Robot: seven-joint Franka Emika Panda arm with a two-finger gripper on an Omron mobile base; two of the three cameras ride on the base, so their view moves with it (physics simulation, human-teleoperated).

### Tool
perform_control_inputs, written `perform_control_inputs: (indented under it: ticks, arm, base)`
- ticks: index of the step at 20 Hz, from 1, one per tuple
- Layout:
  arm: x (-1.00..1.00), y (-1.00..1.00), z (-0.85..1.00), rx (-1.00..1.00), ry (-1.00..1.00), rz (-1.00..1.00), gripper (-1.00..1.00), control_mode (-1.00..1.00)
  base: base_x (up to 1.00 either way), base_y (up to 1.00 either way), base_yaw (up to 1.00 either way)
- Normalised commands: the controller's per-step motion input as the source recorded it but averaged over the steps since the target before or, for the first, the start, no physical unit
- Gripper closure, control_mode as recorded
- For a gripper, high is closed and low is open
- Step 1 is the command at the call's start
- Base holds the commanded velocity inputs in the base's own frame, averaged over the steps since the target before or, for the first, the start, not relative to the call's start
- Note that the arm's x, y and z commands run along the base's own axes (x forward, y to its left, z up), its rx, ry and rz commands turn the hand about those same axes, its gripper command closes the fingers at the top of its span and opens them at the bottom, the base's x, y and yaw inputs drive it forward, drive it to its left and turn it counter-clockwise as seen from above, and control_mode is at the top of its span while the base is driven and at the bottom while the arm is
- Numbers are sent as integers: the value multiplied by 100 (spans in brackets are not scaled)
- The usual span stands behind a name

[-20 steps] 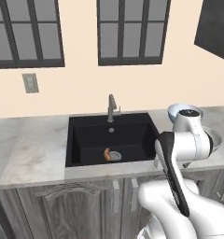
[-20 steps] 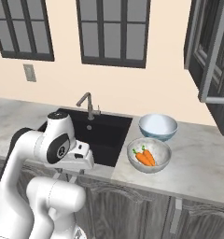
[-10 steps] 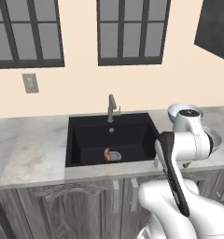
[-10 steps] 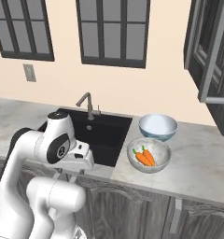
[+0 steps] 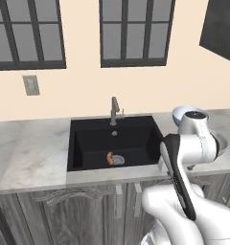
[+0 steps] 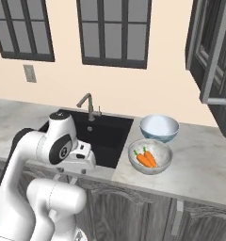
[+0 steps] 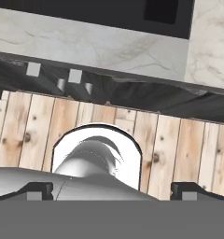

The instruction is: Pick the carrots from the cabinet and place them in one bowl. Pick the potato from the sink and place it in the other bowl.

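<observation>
The potato (image 5: 109, 158), a small tan-brown lump, lies on the floor of the black sink (image 5: 88, 143) next to the round drain. Both orange carrots (image 6: 146, 159) rest in the mottled grey bowl (image 6: 133, 154) on the counter right of the sink (image 6: 108, 134). Behind it stands the smooth pale blue bowl (image 6: 159, 128), which holds nothing. The dark cabinet (image 6: 211, 61) hangs at the upper right with its door swung open. My arm is folded over the counter's front edge, the hand (image 6: 82, 159) pointing down. My gripper (image 7: 116, 191) is open, with nothing between its wide-set fingertips (image 7: 39, 189).
A slim grey faucet (image 5: 115, 109) rises behind the sink. Light marble counter (image 5: 30, 153) runs left and right of the basin. Below my hand lie the grey lower cabinet fronts (image 7: 132, 91) and a wooden plank floor (image 7: 188, 144).
</observation>
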Motion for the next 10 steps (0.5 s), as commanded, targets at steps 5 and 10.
perform_control_inputs:
  ticks: [5, 10]
  arm:
    - [17, 0, 27, 0, -10, 0, -100, -100]
    - [28, 0, 10, 0, -5, 0, -100, -100]
  base:
    - [0, 0, 0]
    - [0, 0, 0]
